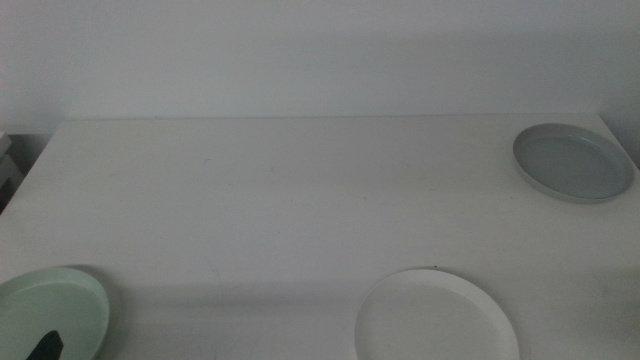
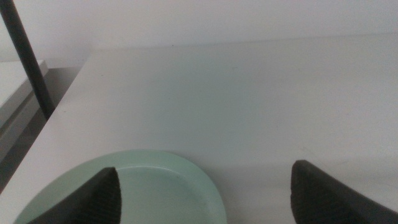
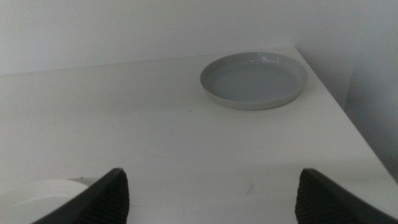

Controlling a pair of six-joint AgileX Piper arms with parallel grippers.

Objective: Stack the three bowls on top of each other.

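Three shallow bowls lie apart on the white table (image 1: 300, 200). The mint green bowl (image 1: 50, 310) is at the near left corner, the white bowl (image 1: 435, 318) at the near middle-right, and the grey bowl (image 1: 573, 160) at the far right. My left gripper (image 2: 205, 199) is open and low over the mint green bowl (image 2: 155, 186). One jaw is over the dish and the other is past its rim over bare table. In the middle view only one of its dark fingertips (image 1: 45, 347) shows. My right gripper (image 3: 214, 202) is open near the white bowl (image 3: 43, 193), with the grey bowl (image 3: 254, 79) well ahead of it.
A dark slanted pole (image 2: 28, 62) stands off the table's left side. The table's right edge (image 3: 348, 118) runs close beside the grey bowl. A pale wall (image 1: 300, 50) rises behind the table.
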